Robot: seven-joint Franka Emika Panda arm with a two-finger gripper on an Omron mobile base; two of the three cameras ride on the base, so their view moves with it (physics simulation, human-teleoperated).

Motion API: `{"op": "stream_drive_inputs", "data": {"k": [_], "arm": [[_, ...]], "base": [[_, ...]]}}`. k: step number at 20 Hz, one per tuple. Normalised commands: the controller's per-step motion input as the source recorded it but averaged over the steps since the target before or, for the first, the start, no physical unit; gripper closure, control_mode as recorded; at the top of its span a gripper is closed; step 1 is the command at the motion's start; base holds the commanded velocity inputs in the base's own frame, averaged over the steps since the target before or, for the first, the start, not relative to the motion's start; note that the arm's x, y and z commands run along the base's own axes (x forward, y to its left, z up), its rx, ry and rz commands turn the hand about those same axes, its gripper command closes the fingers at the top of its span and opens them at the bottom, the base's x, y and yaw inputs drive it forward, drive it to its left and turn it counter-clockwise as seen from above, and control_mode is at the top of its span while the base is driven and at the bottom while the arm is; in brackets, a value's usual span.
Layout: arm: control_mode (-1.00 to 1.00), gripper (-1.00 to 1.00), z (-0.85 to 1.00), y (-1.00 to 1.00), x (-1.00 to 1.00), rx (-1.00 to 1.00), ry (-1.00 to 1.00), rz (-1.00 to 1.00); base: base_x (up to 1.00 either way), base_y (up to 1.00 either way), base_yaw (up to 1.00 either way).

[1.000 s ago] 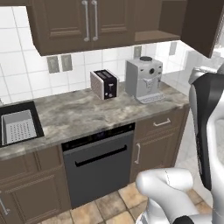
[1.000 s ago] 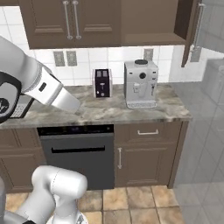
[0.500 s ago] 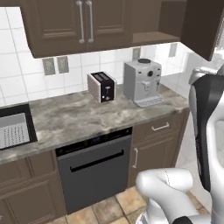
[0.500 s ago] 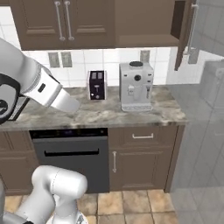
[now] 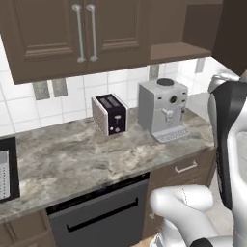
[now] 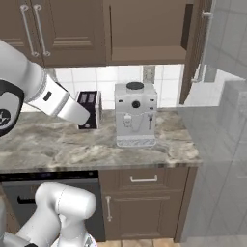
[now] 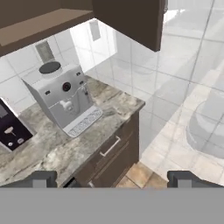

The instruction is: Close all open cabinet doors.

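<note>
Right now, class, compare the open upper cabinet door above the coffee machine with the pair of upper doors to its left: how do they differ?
The open cabinet door stands swung out edge-on toward the camera, while the pair of doors lies flat and shut. The open door exposes a shelf; the shut pair hides its interior. The open door's handle faces right; the pair's handles face forward. All are dark brown with silver bar handles.

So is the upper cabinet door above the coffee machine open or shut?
Open. The door swings out edge-on toward the room, and the cabinet's bare shelf shows behind it, above the coffee machine.
</note>
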Motion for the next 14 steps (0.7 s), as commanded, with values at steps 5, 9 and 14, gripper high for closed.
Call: {"op": "stream_drive_inputs", "data": {"k": [5,9,14], "arm": [[1.00,-1.00,0.00,0.00,0.00,0.00,0.00,0.00],[1.00,-1.00,0.00,0.00,0.00,0.00,0.00,0.00],[1.00,-1.00,0.00,0.00,0.00,0.00,0.00,0.00]], "base": [[0.78,-0.12,0.00],[0.23,-0.04,0.00],[0.00,0.00,0.00]]}}
